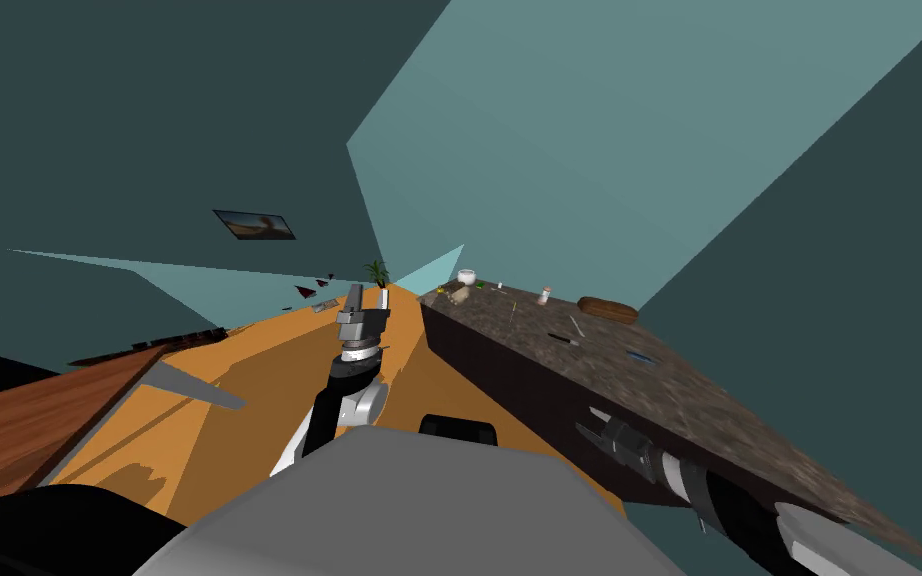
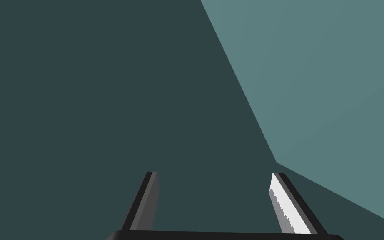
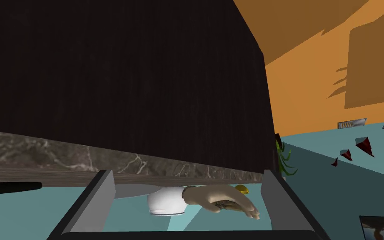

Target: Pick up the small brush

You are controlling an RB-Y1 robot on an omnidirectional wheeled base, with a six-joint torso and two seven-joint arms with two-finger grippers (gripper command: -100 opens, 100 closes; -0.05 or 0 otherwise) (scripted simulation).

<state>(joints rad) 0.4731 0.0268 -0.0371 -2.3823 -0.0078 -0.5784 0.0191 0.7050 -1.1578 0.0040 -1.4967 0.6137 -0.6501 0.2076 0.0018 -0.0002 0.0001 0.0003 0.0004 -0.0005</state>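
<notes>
A small dark, stick-like thing with a pale tip [image 1: 561,340], likely the small brush, lies on the dark marbled counter top [image 1: 709,400], about midway along it. A thin grey stick [image 1: 576,325] lies just beyond it. My right gripper [image 1: 594,428] is open and empty, in front of the counter, at about the height of its top and nearer to me than the brush. In the right wrist view its fingers [image 3: 99,200] frame the marbled edge [image 3: 62,154]; a black rod [image 3: 10,187] pokes out at that edge. My left gripper [image 1: 369,298] is raised over the orange floor, open [image 2: 214,183].
At the counter's far end stand a white bowl [image 1: 466,275] and a tan hand-shaped piece [image 1: 459,295]. A small bottle [image 1: 545,295] and a brown oval tray [image 1: 607,310] sit further along. A potted plant [image 1: 377,270] stands at the far corner. A reddish-brown surface [image 1: 19,420] lies to my left.
</notes>
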